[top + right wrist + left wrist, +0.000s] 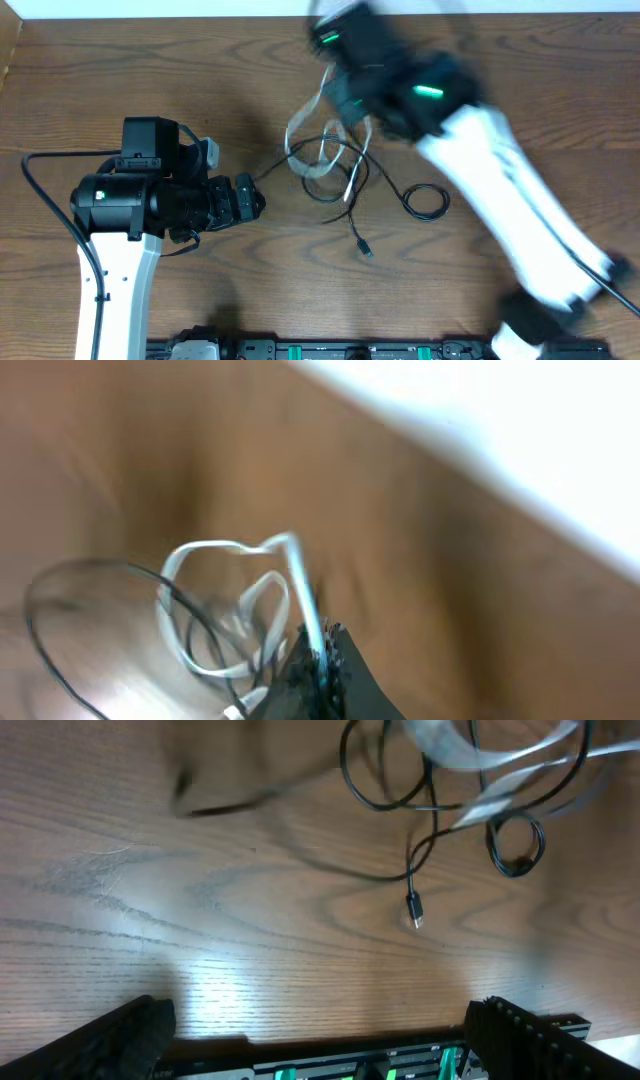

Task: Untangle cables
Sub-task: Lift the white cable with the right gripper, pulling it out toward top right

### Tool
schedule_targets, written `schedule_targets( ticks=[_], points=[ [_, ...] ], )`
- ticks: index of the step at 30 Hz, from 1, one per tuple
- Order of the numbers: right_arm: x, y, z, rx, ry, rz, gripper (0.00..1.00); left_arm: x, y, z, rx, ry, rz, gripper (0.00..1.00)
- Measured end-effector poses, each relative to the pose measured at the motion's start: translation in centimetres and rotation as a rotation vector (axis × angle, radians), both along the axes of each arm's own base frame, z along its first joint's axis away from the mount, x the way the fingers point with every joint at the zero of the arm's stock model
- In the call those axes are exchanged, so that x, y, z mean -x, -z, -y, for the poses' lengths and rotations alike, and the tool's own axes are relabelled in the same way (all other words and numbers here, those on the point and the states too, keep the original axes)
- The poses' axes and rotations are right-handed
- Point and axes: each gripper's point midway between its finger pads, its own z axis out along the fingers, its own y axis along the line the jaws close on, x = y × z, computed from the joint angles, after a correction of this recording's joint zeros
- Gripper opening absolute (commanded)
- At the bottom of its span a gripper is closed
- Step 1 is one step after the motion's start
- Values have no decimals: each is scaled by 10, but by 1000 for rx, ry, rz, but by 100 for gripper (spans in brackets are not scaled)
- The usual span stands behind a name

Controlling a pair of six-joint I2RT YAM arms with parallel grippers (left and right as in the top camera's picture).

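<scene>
The cables (335, 165) lie in a loose tangle near the middle of the wooden table (200, 290), slightly toward its far edge.

On the left, the left gripper (252, 198) hovers well above the wood and points at the tangle, apart from it and touching no cord. Seen from its wrist, its two fingers (120, 1040) stand wide apart with the table's edge and a black rail between them.

In the tangle itself, the white cable (303, 135) makes flat, pale loops on the left side. Thin black cables (345, 155) cross over and through them in wider curves. One black cord trails toward the near edge and ends in a small plug (366, 250) lying by itself on the wood. To the right of the knot another black run is wound into a small coil (427, 201), joined to the rest by a single strand.

On the right, the right arm (520, 200) slants in from the near corner, smeared with blur. The right gripper (340, 100) sits over the far side of the tangle. From its wrist the picture is blurred too, but the dark fingers (335, 670) look pressed together, and the white cable runs straight out of their tip, pinched there, with its loops and a black loop hanging beyond.
</scene>
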Motion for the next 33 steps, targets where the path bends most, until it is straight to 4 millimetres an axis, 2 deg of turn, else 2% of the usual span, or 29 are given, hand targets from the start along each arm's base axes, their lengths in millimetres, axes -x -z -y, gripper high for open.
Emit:
schedule_targets(
  ticks=[3, 5, 7, 10, 14, 19, 22, 25, 27, 29, 33],
  points=[
    [26, -84, 28, -145, 19, 182, 1, 0, 0, 0, 0, 0, 0, 98],
    [49, -130, 45, -242, 27, 284, 1, 0, 0, 0, 0, 0, 0, 98],
    [68, -164, 60, -331, 40, 358, 1, 0, 0, 0, 0, 0, 0, 98],
    [88, -196, 75, -429, 54, 424, 2, 0, 0, 0, 0, 0, 0, 98],
    [93, -206, 84, -481, 94, 440, 1, 0, 0, 0, 0, 0, 0, 98],
    [73, -192, 91, -546, 260, 384, 2, 0, 0, 0, 0, 0, 0, 98],
    [64, -183, 82, -573, 274, 343, 1, 0, 0, 0, 0, 0, 0, 98],
    [60, -180, 63, -614, 215, 302, 1, 0, 0, 0, 0, 0, 0, 98],
    [57, -188, 52, -656, 170, 313, 2, 0, 0, 0, 0, 0, 0, 98],
    [54, -205, 47, -710, 145, 360, 2, 0, 0, 0, 0, 0, 0, 98],
    [62, -268, 52, -884, 101, 546, 2, 0, 0, 0, 0, 0, -1, 98]
  ],
)
